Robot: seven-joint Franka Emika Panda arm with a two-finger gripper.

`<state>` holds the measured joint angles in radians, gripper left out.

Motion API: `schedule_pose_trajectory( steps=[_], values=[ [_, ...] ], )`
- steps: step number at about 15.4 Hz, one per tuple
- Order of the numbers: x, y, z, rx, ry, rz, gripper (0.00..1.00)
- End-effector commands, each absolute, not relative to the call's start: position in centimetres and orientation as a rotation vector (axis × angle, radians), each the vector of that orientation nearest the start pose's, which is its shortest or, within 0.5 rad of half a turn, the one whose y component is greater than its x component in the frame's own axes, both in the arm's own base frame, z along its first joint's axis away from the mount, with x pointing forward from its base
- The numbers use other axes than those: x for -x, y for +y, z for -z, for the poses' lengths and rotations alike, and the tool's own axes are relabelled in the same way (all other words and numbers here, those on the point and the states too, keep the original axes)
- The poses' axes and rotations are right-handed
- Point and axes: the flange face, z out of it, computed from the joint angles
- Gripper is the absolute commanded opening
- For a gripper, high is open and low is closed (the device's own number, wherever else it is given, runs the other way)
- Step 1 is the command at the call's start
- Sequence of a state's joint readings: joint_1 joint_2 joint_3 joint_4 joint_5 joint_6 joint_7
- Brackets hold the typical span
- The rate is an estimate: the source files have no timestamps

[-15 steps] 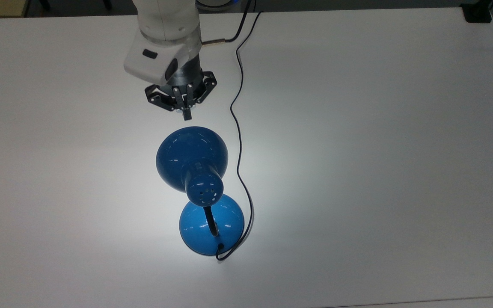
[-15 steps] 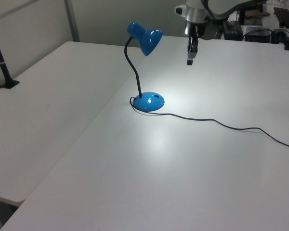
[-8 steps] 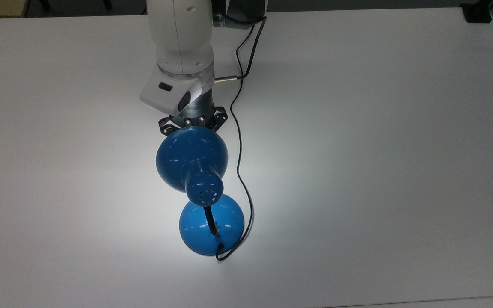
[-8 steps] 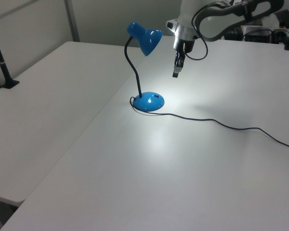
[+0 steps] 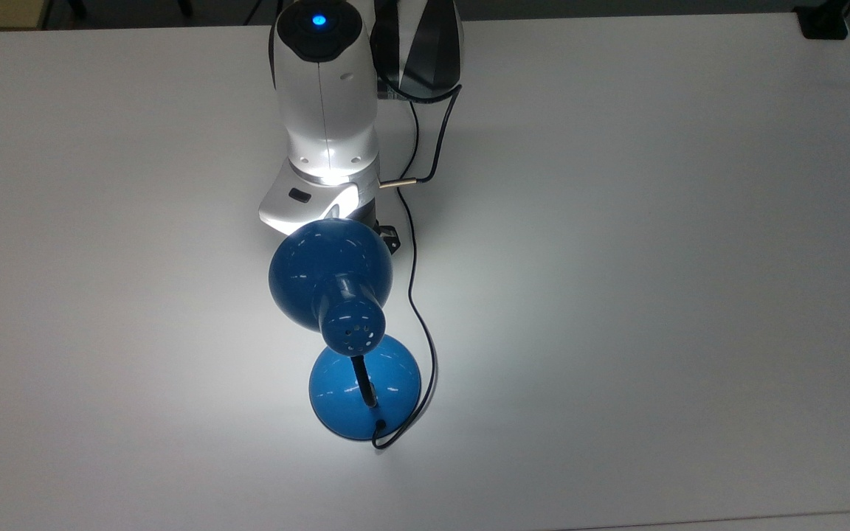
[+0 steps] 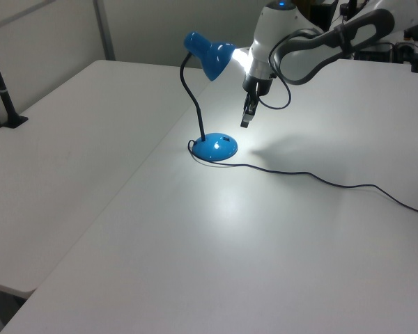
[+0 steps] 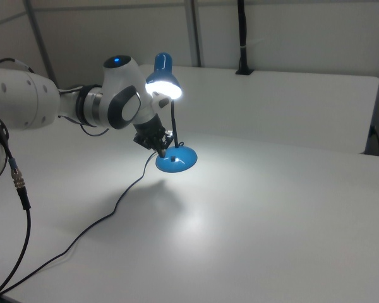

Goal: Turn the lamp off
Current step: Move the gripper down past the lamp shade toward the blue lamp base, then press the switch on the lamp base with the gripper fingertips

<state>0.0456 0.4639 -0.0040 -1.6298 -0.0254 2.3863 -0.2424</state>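
The blue lamp is lit and stands on the white table (image 5: pixel 654 258). Its bell shade (image 5: pixel 330 276) leans out over the table from the round base (image 5: pixel 364 387). The left view shows the shade (image 6: pixel 210 56) high above the base (image 6: pixel 216 147). My gripper (image 6: pixel 245 120) points down, shut and holding nothing. It hangs below shade height, a little above the table and just to the left view's right of the base. In the right view the gripper (image 7: pixel 163 149) sits close beside the base (image 7: pixel 177 160), under the glowing shade (image 7: pixel 163 79). In the top view the shade covers the fingers.
The lamp's thin black cord (image 5: pixel 412 243) runs from the base past my arm, and it trails across the table (image 6: pixel 320 179) in the left view. A black clamped post (image 6: pixel 3 97) stands at the table's far edge. A dark block (image 5: pixel 823 26) sits on a table corner.
My arm has moved toward the lamp and come lower. The gripper went from open table beyond the shade to under its rim, close to the base. The lamp has stayed lit and unmoved.
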Motion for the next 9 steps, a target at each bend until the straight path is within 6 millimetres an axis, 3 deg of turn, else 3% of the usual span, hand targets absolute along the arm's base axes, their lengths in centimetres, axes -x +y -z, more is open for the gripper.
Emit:
schedule_pose_trajectory(
  steps=[1, 9],
  values=[
    [-70.9, 2.9, -36.7, 3.158, -0.417, 0.519, 0.00],
    [-71.7, 2.0, -34.6, 3.164, -0.408, 0.588, 0.00]
  ],
)
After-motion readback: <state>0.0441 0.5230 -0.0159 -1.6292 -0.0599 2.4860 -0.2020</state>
